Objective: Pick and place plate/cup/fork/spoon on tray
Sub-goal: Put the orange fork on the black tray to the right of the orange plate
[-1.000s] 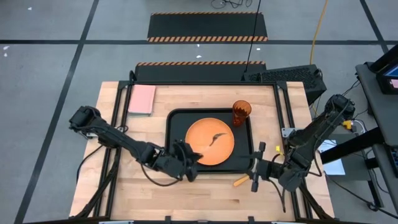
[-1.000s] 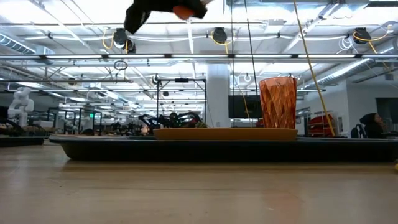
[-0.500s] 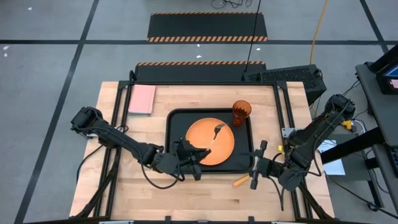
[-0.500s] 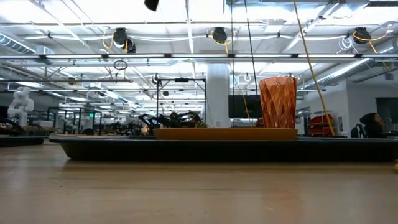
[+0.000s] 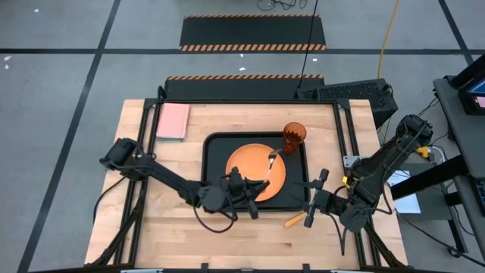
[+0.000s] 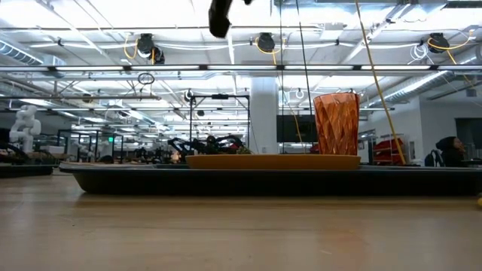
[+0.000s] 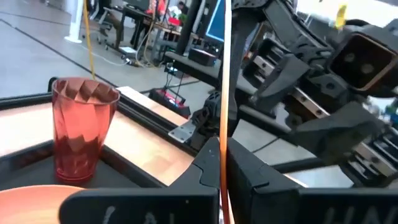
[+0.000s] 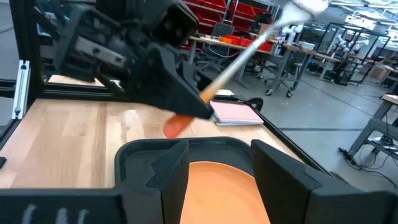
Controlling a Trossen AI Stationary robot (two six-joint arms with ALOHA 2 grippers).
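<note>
Left gripper clamps spoon handle above plate; bowl end points toward cup. Right gripper open beside tray.

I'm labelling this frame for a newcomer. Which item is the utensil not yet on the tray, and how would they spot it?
Start at the black tray in the middle of the wooden table, which holds the orange plate and the cup. Just off the tray's near right corner, an orange handle lies flat on bare wood by the right gripper. Unlike the utensil the left gripper holds above the plate, nothing grips it.
</note>
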